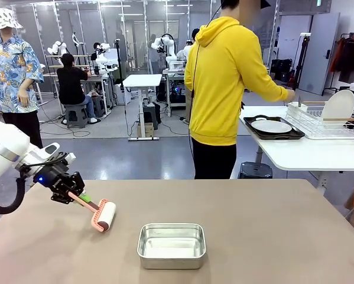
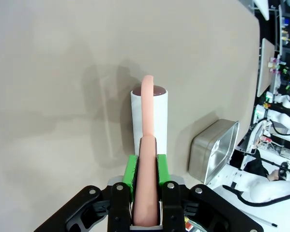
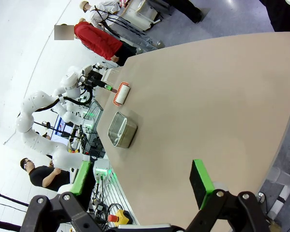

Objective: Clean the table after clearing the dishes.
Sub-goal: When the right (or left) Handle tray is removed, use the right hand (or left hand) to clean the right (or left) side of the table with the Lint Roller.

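Left gripper (image 1: 75,197) clamps pink-handled white lint roller (image 1: 103,215), roller on brown table (image 1: 271,236) near left edge; right gripper (image 3: 140,191) spread, holding nothing.

The front view looks from the robot's side straight across the table (image 1: 271,231) toward a person in a yellow hoodie (image 1: 224,77) standing beyond its far edge, with the left gripper (image 1: 70,190) low at picture left.

The left wrist view sits close behind the left gripper (image 2: 145,186), looking down along its fingers at the tabletop (image 2: 53,72) just ahead. A steel pan (image 2: 213,151) lies off to that gripper's side, near.

The right wrist view looks past the right gripper (image 3: 145,186) from higher up and far back, along the length of the table (image 3: 207,96).

All three views share the steel pan (image 1: 171,245) (image 3: 122,129) and the lint roller (image 1: 101,213) (image 2: 149,121) (image 3: 121,93).
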`<state>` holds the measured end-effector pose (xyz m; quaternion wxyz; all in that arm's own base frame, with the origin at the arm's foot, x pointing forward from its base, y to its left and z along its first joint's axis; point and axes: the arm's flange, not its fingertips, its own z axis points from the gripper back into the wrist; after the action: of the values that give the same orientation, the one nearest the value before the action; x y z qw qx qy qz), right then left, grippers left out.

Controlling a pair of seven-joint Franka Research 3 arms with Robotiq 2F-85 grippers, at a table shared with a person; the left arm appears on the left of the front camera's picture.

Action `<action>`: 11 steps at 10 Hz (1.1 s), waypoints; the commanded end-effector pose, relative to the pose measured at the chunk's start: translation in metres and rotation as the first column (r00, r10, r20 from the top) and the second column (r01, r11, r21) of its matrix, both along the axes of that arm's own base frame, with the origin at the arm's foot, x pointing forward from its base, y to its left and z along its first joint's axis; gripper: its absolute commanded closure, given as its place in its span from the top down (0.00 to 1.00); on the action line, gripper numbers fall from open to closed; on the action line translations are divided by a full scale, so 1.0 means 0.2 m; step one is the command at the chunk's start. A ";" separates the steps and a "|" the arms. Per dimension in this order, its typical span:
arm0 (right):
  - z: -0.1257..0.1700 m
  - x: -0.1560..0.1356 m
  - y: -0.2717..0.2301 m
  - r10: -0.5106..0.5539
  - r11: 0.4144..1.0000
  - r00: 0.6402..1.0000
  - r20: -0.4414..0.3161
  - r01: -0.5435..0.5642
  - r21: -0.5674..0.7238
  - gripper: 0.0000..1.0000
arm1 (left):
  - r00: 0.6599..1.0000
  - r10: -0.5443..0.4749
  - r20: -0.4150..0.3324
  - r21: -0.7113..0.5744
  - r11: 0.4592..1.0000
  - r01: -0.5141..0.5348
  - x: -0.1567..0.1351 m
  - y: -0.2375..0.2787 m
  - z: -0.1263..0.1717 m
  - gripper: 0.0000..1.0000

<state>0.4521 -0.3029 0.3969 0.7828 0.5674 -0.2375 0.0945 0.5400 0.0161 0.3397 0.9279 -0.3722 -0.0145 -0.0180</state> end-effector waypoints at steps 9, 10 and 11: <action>0.01 -0.02 0.02 -0.004 1.000 1.000 0.010 0.004 0.006 1.00 | 0.999 -0.042 0.035 -0.082 0.996 0.045 -0.07 0.63 -0.08 0.21; 0.01 -0.02 0.02 -0.004 1.000 1.000 0.010 0.004 0.006 1.00 | 0.999 -0.027 0.030 -0.085 0.996 0.029 -0.08 0.70 -0.10 0.21; 0.01 -0.02 0.02 -0.004 1.000 1.000 0.010 0.004 0.006 1.00 | 0.999 -0.007 0.044 -0.096 0.995 0.011 -0.09 0.77 -0.11 0.21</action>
<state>0.4521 -0.3030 0.3969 0.7828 0.5674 -0.2375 0.0944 0.5219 0.1569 0.3243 0.9134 -0.4054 -0.0304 -0.0205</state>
